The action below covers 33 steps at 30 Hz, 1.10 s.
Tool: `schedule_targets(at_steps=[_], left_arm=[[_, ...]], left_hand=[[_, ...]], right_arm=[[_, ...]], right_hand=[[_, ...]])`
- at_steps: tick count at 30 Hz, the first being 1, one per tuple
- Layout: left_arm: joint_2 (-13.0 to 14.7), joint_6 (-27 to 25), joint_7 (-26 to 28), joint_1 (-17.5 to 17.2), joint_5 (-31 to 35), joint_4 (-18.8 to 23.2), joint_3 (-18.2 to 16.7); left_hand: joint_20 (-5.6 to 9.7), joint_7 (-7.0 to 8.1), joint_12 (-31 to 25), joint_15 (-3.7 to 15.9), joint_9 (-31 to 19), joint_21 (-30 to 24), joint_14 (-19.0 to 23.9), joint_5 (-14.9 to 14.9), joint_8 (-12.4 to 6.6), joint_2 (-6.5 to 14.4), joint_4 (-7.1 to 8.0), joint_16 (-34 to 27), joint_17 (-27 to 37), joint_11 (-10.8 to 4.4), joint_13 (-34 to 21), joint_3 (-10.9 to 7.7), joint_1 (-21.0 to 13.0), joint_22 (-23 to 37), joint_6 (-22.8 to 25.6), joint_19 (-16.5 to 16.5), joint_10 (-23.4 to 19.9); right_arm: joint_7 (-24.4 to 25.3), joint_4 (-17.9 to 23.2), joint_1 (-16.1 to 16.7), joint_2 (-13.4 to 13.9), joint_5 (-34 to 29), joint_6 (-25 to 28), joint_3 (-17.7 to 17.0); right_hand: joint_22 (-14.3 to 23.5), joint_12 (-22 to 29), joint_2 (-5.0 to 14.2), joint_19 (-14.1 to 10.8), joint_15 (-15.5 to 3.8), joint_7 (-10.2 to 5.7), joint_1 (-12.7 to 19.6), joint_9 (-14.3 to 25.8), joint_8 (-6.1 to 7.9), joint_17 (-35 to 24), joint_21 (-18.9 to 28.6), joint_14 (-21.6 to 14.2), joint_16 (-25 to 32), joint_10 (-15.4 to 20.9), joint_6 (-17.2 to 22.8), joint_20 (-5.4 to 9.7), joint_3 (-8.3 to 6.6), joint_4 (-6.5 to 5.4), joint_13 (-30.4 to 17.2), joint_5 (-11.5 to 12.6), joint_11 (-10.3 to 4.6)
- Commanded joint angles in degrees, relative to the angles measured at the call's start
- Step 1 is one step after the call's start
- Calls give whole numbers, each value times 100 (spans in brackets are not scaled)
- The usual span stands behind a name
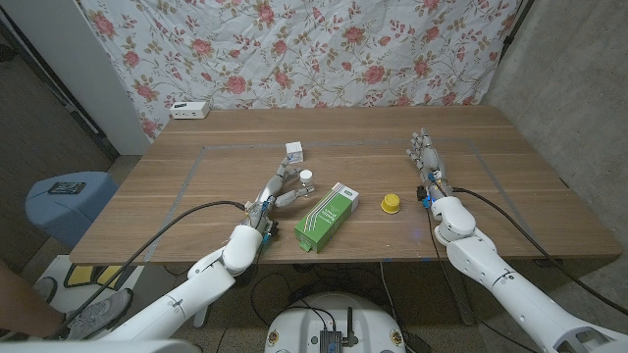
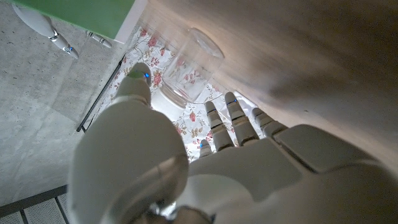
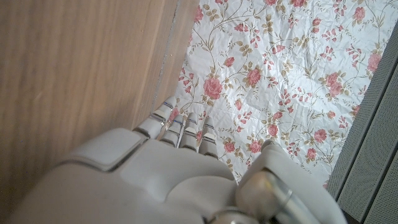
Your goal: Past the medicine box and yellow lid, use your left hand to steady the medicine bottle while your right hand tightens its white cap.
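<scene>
Probably light, rigid and easily tipped, the bottle stands mid-table, just beside the spread, empty left hand; best steadied round its clear body, leaving the cap free. The green box crowds its near side, the yellow lid lies toward the spread, empty right hand

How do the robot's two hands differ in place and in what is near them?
The left hand reaches around the medicine bottle, beside the green box; the right hand is by itself, away from the bottle, past the yellow lid. Both have their fingers apart.
</scene>
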State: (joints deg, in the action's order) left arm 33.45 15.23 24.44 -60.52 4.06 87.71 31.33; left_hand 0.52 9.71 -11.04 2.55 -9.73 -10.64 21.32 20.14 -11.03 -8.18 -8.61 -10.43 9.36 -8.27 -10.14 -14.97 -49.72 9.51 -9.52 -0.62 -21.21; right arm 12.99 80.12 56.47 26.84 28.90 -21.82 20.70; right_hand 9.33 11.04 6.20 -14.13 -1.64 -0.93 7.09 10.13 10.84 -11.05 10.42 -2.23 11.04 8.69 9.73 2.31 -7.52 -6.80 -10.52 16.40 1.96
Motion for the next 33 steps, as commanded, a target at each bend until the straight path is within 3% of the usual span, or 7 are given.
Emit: schedule_targets(at_steps=[1, 11, 13, 15, 17, 19, 33], left_arm=[[2, 6, 51, 36, 65, -80, 51], [-14, 82, -9, 139, 59, -219, 101], [-19, 42, 0, 143, 63, -211, 102], [-14, 56, -23, 155, 53, -225, 109], [-17, 88, -18, 169, 62, -251, 117], [-27, 80, -2, 176, 68, -257, 118], [-41, 42, 58, 201, 153, -255, 155]], left_hand=[[11, -39, -53, 629, -23, -48, 105, 38, -36, 1, 11, -25, -1, -3, 5, 43, -74, 2, 42, -85, -89], [55, -66, -46, 658, -22, -45, 160, 48, -37, 16, 12, -20, -2, -8, 6, 74, -127, 2, 112, -149, -156], [59, -67, -45, 671, -22, -46, 174, 50, -37, 19, 14, -20, -3, -5, 7, 80, -135, 2, 125, -165, -167], [62, -88, -44, 674, -22, -46, 190, 51, -41, 22, 15, -22, -3, -7, 7, 85, -142, 2, 147, -176, -179], [68, -87, -42, 684, -22, -43, 199, 52, -40, 25, 16, -21, -3, -16, 8, 90, -149, 2, 155, -182, -189], [74, -85, -43, 717, -22, -39, 219, 53, -39, 29, 18, -21, -4, -30, 8, 98, -160, 2, 170, -187, -213], [117, -110, -96, 806, -22, -25, 471, 54, -46, 74, 30, -40, -3, -99, 13, 160, -258, 4, 349, -261, -563]], right_arm=[[-4, -11, 12, -5, 3, -30, -5], [33, -13, 29, -20, -21, -72, -11], [41, -15, 34, -26, -26, -86, -13], [49, -18, 41, -30, -31, -96, -14], [50, -28, 45, -38, -28, -109, -15], [52, -39, 47, -47, -28, -121, -15], [77, -64, 96, -72, -28, -192, -34]], right_hand=[[21, 6, 8, -52, -25, -23, -37, 5, -14, -26, 41, -11, 35, 38, 13, 267, -58, -1, -13, 16, 27], [21, 10, 7, -54, -22, -100, -40, 5, -12, -26, 39, -18, 36, 52, 18, 256, -60, 0, -13, 16, 24], [21, 10, 8, -52, -27, -256, -43, 6, -15, -26, 36, -15, 34, 52, 11, 253, -63, 1, -13, 16, 30], [22, 10, 10, -56, -26, -614, -50, 14, 0, -25, 36, -18, 31, 57, 40, 250, -70, 1, -13, 16, 22], [23, 9, 1, -59, -22, -150, -58, 12, -9, -25, 35, -21, 31, 59, 15, 247, -74, 5, -12, 15, 27], [23, 5, 1, -60, -22, -78, -59, 10, -9, -25, 34, -23, 31, 51, 18, 244, -77, 7, -12, 16, -38], [23, 9, 2, -62, -14, -48, -61, 8, -11, -25, 34, -27, 31, 68, 17, 233, -81, 9, -12, 16, 21]])
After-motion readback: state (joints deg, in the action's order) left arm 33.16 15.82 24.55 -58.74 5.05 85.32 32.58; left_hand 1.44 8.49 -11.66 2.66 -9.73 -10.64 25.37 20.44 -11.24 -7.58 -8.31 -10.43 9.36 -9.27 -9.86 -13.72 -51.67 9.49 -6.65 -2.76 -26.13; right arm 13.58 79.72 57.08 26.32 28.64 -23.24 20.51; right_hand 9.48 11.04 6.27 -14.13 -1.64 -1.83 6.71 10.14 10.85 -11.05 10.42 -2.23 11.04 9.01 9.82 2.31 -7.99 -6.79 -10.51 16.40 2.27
